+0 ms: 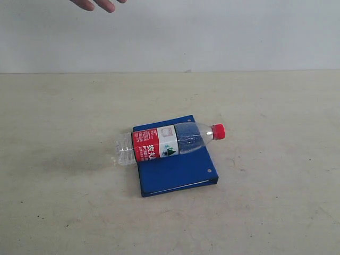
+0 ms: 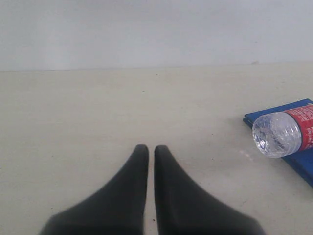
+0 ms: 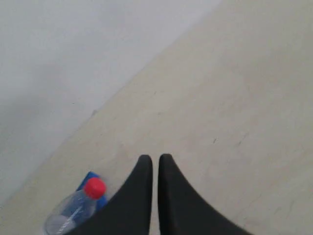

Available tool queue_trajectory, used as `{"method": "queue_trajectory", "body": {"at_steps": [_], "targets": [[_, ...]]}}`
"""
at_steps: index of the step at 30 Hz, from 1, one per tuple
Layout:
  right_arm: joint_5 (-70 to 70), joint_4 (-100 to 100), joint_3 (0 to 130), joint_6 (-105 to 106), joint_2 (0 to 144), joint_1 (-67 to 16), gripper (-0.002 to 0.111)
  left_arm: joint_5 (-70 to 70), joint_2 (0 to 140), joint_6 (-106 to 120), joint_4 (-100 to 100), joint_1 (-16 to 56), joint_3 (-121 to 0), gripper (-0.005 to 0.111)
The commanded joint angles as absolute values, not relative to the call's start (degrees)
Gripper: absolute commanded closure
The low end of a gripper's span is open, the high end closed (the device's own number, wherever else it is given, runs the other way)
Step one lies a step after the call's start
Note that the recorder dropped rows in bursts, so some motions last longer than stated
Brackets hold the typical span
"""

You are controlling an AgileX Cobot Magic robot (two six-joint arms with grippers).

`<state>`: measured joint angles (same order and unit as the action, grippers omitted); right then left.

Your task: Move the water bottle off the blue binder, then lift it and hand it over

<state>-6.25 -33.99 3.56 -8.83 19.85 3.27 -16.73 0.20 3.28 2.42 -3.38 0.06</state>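
The water bottle [image 1: 170,142] lies on its side across the blue binder [image 1: 178,169], red cap to the right, clear base overhanging the binder's left edge. The left wrist view shows the bottle's base [image 2: 278,133] and a binder corner [image 2: 303,159] off to one side of my left gripper [image 2: 147,148], which is shut with nothing in it. My right gripper [image 3: 155,157] is shut and empty too; the red cap [image 3: 94,188] and a bit of binder [image 3: 89,176] sit beside it. Neither gripper appears in the exterior view.
A beige table [image 1: 64,202] carries the binder near its middle, with a pale wall behind it. A person's fingers [image 1: 95,4] reach in at the top left of the exterior view.
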Motion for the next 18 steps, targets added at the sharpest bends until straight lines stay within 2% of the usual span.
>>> {"method": "queue_trajectory", "body": {"at_steps": [1,7,11,14,16,18], "targets": [[-18.51,-40.81,10.87,-7.6,29.43,3.42,0.108,-16.89,0.0,3.52,2.34,-3.45,0.0,0.102],[-44.38,-48.71,25.21,26.26,42.95,3.42,0.108,-16.89,0.0,3.52,2.34,-3.45,0.0,0.102],[-53.74,-52.57,33.86,34.19,48.97,3.42,0.108,-16.89,0.0,3.52,2.34,-3.45,0.0,0.102],[-60.14,-52.79,38.93,51.66,54.39,3.42,0.107,-16.89,0.0,3.52,2.34,-3.45,0.0,0.102],[-63.43,-54.03,41.44,63.92,58.08,2.01,0.1,-16.89,0.0,3.52,2.34,-3.45,0.0,0.102],[-61.69,-55.5,42.75,71.3,61.14,-0.92,0.087,-16.89,0.0,3.52,2.34,-3.45,0.0,0.102]]}}
